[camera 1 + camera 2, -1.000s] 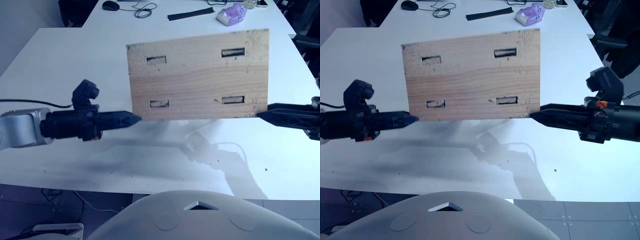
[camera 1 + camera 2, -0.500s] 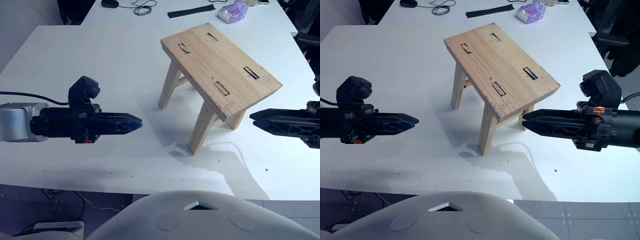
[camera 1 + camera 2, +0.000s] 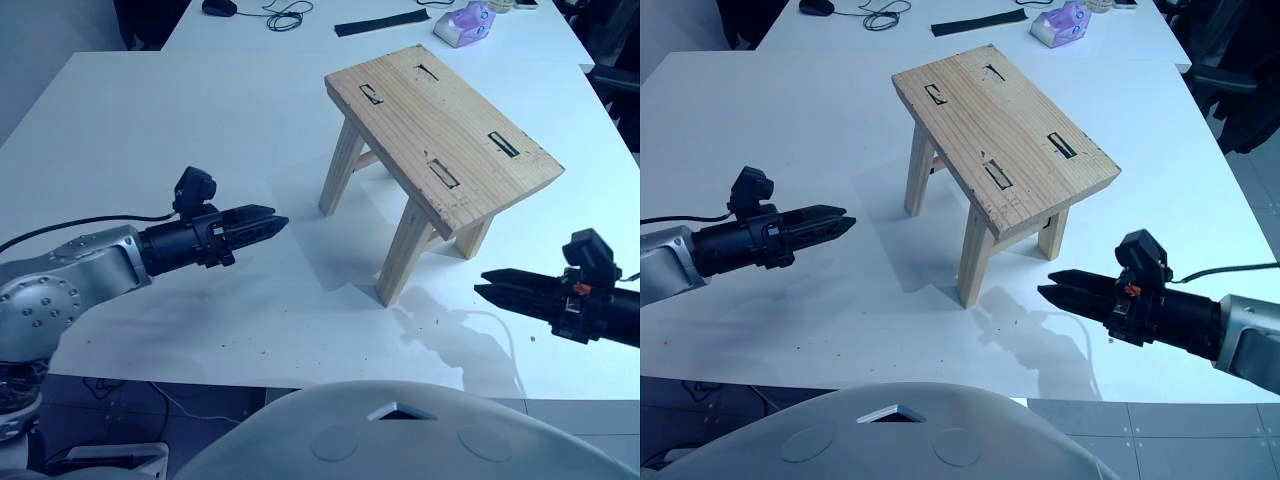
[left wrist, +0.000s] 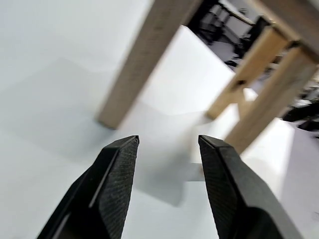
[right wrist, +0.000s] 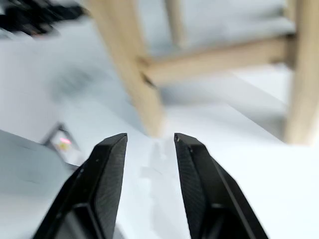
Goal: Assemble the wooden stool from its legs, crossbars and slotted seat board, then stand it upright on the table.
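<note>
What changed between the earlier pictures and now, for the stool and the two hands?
A second ago both hands held the stool tipped up between them. It has since been set upright on the table and let go; the left hand moved down and slightly away from the robot, the right hand down and towards it, open. The stool then stayed put.

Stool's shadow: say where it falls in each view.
Left eye view: the stool casts a soft shadow on the table, beneath it and toward the left gripper. Left wrist view: a grey patch lies on the table beyond the fingers, beside the nearest leg. Right wrist view: grey shade under the crossbar.
</note>
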Robot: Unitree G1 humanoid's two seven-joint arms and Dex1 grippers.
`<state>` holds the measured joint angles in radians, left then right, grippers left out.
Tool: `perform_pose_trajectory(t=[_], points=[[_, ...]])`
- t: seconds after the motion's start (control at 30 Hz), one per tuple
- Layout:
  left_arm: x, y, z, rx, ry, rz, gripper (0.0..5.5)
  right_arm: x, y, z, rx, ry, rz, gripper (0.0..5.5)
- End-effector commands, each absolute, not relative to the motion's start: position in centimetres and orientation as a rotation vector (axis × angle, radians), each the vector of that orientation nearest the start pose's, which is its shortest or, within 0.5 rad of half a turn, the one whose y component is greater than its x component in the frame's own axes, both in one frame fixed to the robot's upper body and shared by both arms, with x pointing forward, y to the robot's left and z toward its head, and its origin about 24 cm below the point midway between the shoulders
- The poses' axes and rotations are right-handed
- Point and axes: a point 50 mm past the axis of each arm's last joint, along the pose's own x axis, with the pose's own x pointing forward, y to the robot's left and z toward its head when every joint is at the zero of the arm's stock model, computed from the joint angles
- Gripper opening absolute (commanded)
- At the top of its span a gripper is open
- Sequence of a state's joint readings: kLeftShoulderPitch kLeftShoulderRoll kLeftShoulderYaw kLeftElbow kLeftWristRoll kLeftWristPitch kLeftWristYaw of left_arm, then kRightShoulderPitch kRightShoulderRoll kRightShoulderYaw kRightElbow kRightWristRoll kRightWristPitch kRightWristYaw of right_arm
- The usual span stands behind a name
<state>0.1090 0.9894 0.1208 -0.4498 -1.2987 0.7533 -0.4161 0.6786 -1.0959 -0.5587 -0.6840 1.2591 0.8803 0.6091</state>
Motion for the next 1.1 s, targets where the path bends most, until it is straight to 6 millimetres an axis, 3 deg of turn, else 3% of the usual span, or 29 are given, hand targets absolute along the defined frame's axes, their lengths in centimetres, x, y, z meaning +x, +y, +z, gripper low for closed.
perform_pose_trajectory(t=[0.03,0.2,0.27,0.53,0.73,1.1], points=[[21.1,23.8,7.0,-0.034,0.445,-0.504,2.25,13.8,-27.3,8.0,-0.088,0.69,0.497,2.02],[22.6,24.7,4.2,0.08,0.366,-0.358,2.64,15.6,-26.7,5.0,-0.155,0.565,0.377,2.72],[23.5,24.8,3.5,0.105,0.327,-0.313,2.95,16.5,-26.5,4.1,-0.15,0.524,0.329,2.76],[26.2,23.1,1.1,0.194,0.215,-0.209,2.95,21.1,-26.7,1.7,-0.165,0.304,0.053,2.76],[27.9,21.4,0.7,0.182,0.144,-0.166,2.95,23.3,-25.4,0.1,-0.078,0.244,-0.005,2.76],[28.5,20.4,-0.3,0.103,0.078,-0.079,2.95,25.6,-24.1,-1.2,-0.046,0.179,-0.031,2.76]])
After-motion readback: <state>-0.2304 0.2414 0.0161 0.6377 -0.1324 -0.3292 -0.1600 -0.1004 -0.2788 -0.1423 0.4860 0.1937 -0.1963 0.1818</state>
